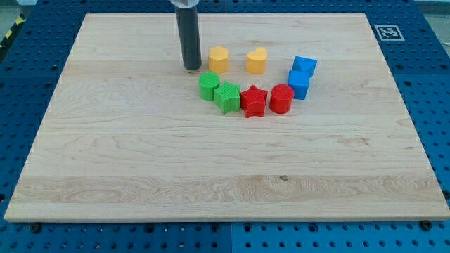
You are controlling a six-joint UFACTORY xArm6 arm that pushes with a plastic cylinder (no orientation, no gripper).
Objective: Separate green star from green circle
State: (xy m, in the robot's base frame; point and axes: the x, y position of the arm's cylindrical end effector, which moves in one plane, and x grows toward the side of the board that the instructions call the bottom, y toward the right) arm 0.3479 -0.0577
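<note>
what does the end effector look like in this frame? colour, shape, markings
A straight, dark grey cylindrical rod, plain and smooth, with no visible markings or cables. A lighter, silvery collar shows at the view's top edge, where it is cut off. My tip ends flat and blunt. No jaws.

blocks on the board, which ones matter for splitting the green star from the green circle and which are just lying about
For the job:
green circle
green star, touching the circle on its right
my tip, just up and left of the circle

Lying about:
red star
red cylinder
two blue blocks
yellow block
second yellow block
</note>
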